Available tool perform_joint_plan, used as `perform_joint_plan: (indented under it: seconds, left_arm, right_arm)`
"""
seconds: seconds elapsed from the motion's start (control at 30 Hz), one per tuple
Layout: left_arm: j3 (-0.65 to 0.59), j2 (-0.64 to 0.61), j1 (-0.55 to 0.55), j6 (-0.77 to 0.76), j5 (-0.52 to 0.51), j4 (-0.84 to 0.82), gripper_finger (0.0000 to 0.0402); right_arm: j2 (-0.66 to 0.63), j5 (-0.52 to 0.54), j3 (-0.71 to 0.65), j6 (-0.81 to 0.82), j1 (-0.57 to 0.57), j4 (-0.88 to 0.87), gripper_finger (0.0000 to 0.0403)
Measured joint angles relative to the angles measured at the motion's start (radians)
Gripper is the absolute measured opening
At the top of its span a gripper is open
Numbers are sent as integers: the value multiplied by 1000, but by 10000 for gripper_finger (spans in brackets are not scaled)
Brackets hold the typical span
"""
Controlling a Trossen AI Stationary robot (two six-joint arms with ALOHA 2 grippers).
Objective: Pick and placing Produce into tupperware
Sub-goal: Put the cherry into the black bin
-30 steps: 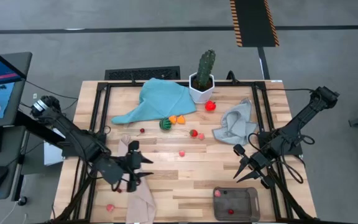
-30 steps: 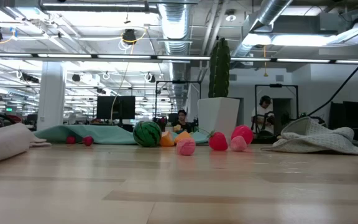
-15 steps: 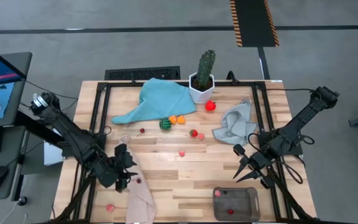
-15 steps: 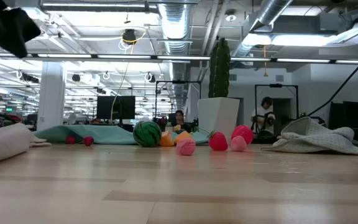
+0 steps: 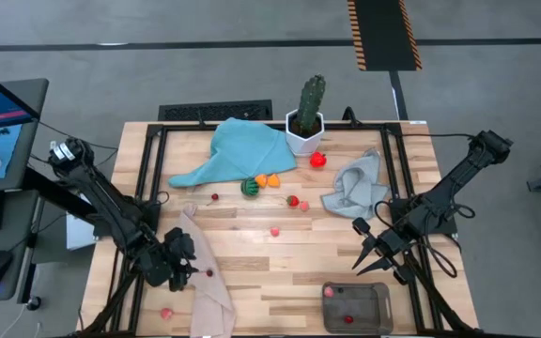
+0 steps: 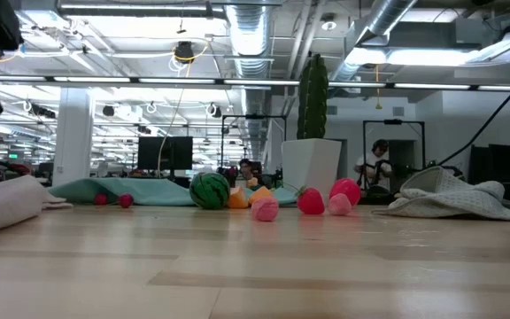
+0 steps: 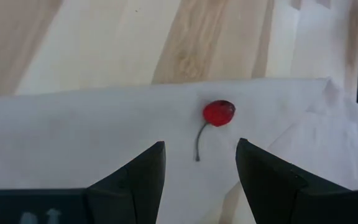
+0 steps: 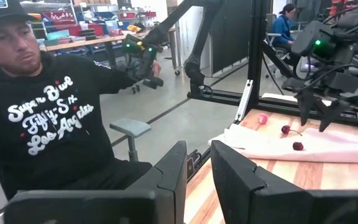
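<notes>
Hovering with the left gripper (image 7: 201, 149) well to the left of the tupperware (image 5: 383, 315), fingers moderately apart and empty, lined up on a red cherry (image 7: 219, 113) lying on the pale pink cloth (image 5: 209, 296). Likely set that way to drop straight down and pinch it. Waiting with the right gripper (image 5: 366, 249) just beyond the tupperware's far right corner, fingers nearly together around nothing, probably kept clear until a piece needs handling on that side. Counted from above: one tupperware with a pink piece and a red one (image 5: 347, 291) already inside. Roughly ten loose pieces of produce, most clustered well beyond the tupperware, among them one green striped ball (image 5: 249, 187) and two orange pieces (image 5: 261, 179). Three cloths in all, and one cactus (image 5: 311, 97) farthest from the tupperware.
</notes>
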Motion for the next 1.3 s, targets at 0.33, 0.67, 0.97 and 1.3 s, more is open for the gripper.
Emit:
perform_joint_plan:
  seconds: [0.33, 0.67, 0.97, 1.3]
  left_arm:
    - [-93, 0, 0, -62, 27, 112, 184]
    - [-105, 31, -11, 87, 20, 195, 184]
    - [-46, 273, -11, 122, 51, 257, 184]
    - [45, 386, -8, 120, 14, 214, 182]
  right_arm:
    - [0, 0, 0, 0, 0, 0, 98]
    - [0, 15, -16, 0, 0, 12, 98]
    - [0, 29, -24, 1, 0, 29, 98]
    - [0, 30, -24, 0, 0, 30, 98]
